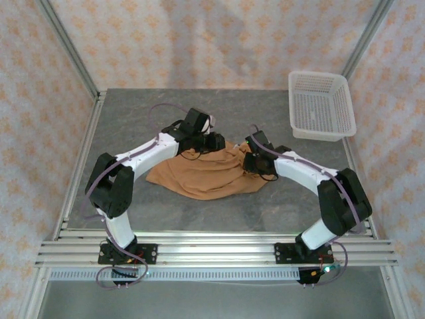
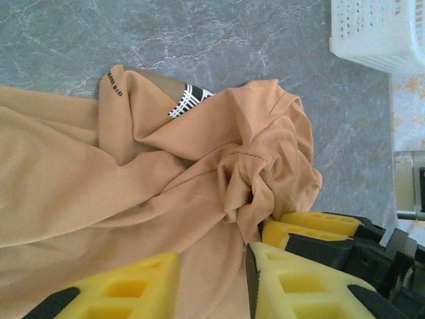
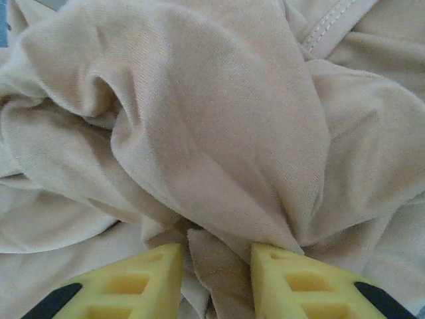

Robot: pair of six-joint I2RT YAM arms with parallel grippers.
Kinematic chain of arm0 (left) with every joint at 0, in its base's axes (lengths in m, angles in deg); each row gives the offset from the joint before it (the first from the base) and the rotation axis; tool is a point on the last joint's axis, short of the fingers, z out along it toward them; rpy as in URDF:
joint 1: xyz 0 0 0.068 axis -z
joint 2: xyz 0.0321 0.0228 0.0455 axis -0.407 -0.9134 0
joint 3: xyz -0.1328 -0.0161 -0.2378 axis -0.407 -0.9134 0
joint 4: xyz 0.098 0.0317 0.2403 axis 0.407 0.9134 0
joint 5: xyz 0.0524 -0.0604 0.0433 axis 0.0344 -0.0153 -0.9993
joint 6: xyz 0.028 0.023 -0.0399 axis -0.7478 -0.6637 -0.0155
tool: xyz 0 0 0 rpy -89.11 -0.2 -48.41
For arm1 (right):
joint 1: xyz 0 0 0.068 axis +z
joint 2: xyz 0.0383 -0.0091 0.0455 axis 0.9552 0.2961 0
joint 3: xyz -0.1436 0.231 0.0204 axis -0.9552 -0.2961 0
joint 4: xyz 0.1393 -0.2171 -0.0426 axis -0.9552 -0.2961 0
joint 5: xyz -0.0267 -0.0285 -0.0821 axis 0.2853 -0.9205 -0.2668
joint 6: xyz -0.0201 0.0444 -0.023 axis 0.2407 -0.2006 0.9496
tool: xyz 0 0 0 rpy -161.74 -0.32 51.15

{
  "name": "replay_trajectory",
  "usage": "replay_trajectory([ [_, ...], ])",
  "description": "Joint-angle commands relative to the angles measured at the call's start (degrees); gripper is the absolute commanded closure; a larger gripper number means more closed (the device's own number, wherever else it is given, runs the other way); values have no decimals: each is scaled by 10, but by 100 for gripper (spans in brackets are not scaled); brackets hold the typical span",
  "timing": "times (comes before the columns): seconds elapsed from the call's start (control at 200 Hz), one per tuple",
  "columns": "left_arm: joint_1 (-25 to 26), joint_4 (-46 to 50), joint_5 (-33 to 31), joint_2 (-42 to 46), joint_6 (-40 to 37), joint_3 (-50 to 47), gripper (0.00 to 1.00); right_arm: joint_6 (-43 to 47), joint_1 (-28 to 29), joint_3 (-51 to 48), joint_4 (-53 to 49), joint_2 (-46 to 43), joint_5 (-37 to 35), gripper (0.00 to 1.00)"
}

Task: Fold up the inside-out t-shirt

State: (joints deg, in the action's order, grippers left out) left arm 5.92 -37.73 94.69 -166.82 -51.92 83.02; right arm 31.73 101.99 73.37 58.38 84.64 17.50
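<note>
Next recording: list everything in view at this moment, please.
t-shirt: one, orange-tan, crumpled mid-table between the arms.
basket: one, white, far right corner of the table.
table: one, grey marbled, under everything.
backdrop: one, pale with orange motifs, on three sides.
left arm: one, white and black, reaching in from the near left.
right arm: one, white and black, reaching in from the near right.
left gripper: one, yellow fingers, over the shirt.
right gripper: one, yellow fingers, cloth bunched between them.
</note>
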Motion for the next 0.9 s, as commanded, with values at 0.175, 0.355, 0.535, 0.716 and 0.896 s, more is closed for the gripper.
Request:
replay_trajectory([
  [0.175,-16,-2,3,4,-5,-26,71,10,2,23,-11,33,-31,90],
  [0.355,-37,-5,-9,-19,-1,-40,76,28,3,68,-82,-35,-14,100],
  [0.535,-66,-18,-8,-104,13,-53,83,77,-3,119,-130,-170,32,100],
  [0.716,-88,-17,-31,-151,19,-75,87,87,-17,150,-108,-278,25,100],
  [0.896,-98,-8,-50,-175,19,-87,91,93,-20,129,-53,-351,-46,100],
])
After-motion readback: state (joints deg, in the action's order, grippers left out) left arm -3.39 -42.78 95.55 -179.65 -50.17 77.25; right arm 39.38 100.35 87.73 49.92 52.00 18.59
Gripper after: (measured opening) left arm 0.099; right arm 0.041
